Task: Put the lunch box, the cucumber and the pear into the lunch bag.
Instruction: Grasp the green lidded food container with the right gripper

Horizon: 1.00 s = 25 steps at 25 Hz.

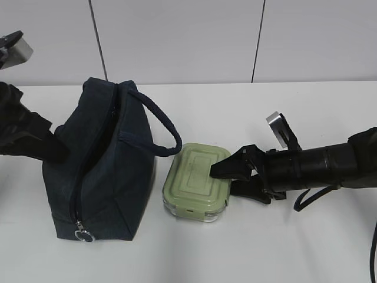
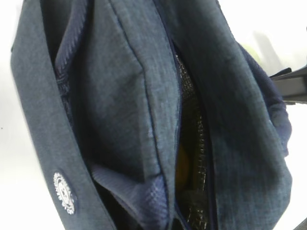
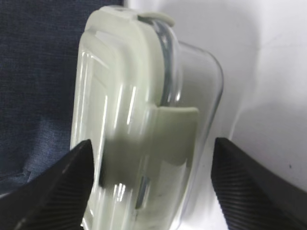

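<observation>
Navy lunch bag (image 1: 100,165), one lunch box (image 1: 196,181)

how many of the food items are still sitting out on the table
1: the lunch box beside the lunch bag, between the right gripper fingers. Something yellow shows inside the bag; more may be hidden.

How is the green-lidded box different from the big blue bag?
The lunch bag is dark navy fabric; the lunch box has a pale green lid over a clear body. The bag stands much taller; the box sits low and flat. The bag is unzipped; the box is lidded. Both rest on the white table.
</observation>
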Each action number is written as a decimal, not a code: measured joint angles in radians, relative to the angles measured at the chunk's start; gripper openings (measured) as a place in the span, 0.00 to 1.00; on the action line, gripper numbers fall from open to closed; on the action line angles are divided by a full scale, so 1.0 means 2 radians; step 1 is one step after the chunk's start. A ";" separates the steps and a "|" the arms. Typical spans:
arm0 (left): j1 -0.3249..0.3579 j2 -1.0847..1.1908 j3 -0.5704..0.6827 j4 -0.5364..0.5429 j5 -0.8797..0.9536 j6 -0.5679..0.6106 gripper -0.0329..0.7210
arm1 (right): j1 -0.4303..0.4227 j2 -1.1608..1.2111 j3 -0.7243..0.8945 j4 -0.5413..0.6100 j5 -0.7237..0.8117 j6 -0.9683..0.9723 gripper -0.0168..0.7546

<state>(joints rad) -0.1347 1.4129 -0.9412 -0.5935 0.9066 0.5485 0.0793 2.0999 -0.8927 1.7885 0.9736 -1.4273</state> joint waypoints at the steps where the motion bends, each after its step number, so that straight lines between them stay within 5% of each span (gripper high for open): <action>1: 0.000 0.000 0.000 0.000 0.000 0.000 0.04 | 0.002 0.000 0.000 0.000 0.000 0.000 0.78; 12: 0.000 0.000 0.000 0.000 0.000 0.000 0.04 | 0.029 0.002 -0.007 0.001 -0.017 0.004 0.75; 16: 0.000 0.000 0.000 0.000 0.000 0.000 0.04 | 0.029 0.002 -0.009 0.007 -0.010 0.006 0.51; 25: 0.000 0.000 0.000 0.000 0.000 0.000 0.04 | 0.018 -0.003 -0.010 -0.004 -0.001 0.003 0.46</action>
<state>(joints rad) -0.1347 1.4129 -0.9412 -0.5935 0.9063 0.5485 0.1155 2.0929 -0.9121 1.7807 0.9725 -1.4216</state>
